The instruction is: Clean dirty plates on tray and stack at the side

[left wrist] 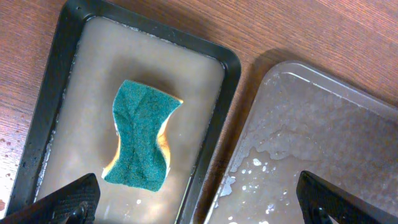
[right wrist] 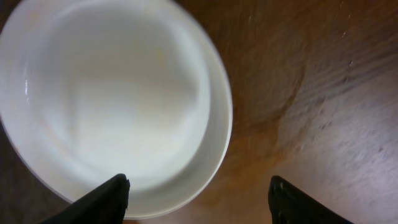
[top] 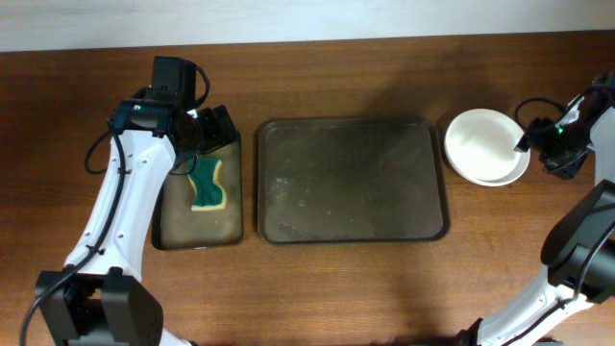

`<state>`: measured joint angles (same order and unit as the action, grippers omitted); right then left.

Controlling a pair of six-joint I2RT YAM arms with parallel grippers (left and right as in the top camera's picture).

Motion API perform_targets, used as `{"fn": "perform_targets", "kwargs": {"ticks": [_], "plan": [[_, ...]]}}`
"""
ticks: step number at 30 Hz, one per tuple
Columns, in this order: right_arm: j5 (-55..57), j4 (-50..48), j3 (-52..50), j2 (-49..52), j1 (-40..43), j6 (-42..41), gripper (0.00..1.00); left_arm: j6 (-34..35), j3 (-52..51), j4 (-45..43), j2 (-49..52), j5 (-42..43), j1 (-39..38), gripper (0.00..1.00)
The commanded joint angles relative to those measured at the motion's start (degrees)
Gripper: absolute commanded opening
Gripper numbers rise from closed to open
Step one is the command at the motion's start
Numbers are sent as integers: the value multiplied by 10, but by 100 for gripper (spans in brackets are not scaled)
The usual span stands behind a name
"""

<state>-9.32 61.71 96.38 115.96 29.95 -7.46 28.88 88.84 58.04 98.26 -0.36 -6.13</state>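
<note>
Plates (top: 486,146), glossy white, lie stacked beside wet brown tray (top: 351,180); left gripper (left wrist: 200,202), right gripper (right wrist: 198,190) spread wide.

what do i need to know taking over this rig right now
Left tool: open, empty, above the sponge, which lies in the small black tray of cloudy water.
Right tool: open, empty, over the plates.
Plates: stacked on the table right of the big tray; at least two rims show, count unclear.
Big tray: wet, no plates on it.
To do: likely gripping the plates with the right tool.
</note>
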Motion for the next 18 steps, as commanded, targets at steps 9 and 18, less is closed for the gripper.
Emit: {"fn": "perform_targets", "kwargs": {"ticks": [9,18], "plan": [[-23,155,-12,-277,-33,42,98,-7,5,1,2,4,0,99],[-83,183,-203,-490,-146,40,98,-7,5,1,2,4,0,99]]}}
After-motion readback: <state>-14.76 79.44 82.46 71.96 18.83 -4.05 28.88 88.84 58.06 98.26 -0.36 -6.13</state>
